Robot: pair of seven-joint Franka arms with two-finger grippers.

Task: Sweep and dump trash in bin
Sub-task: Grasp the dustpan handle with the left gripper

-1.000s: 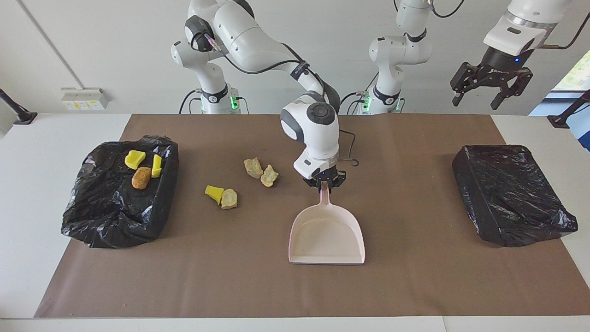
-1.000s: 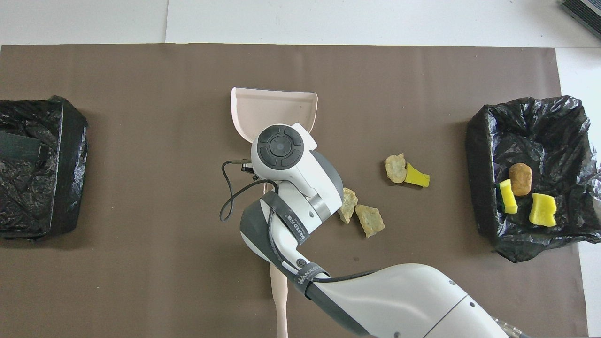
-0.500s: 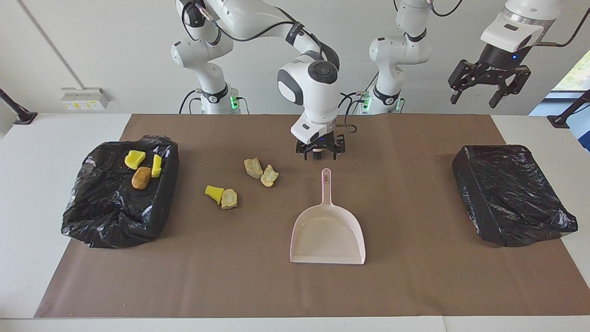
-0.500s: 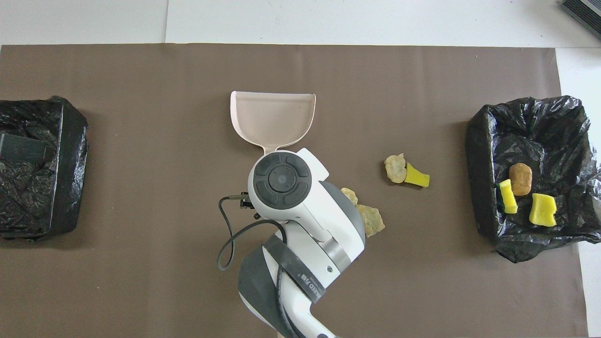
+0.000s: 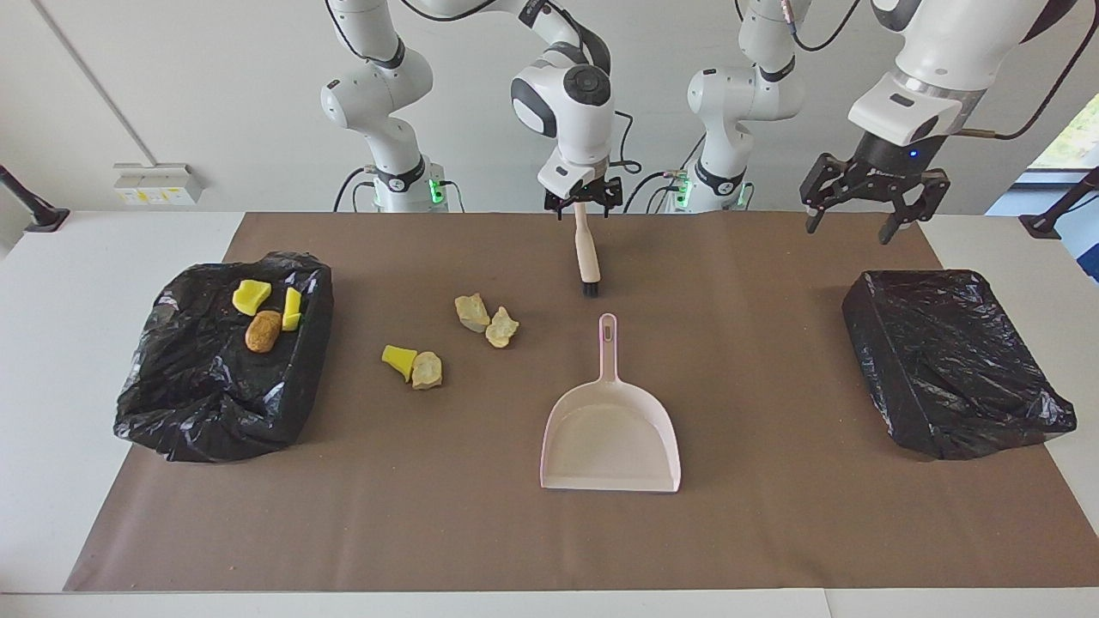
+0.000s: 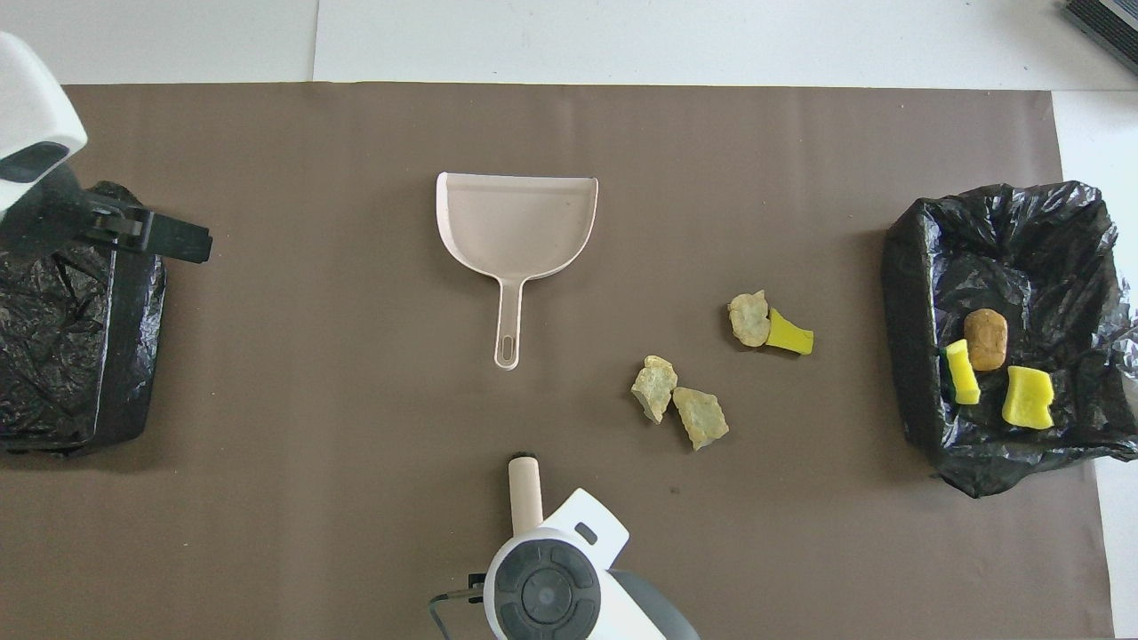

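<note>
Right gripper (image 5: 585,202) has let go of the pink dustpan (image 5: 610,433) and pulled back over the brush (image 5: 587,254), fingers spread, left gripper (image 5: 861,193) spread too, moving in from above the empty bin (image 5: 953,360) — four trash bits (image 5: 449,339) unswept on the mat, three in the other bin (image 5: 219,360).

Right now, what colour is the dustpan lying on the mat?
Pale pink all over, pan and handle alike: the dustpan shows best in the overhead view.
</note>
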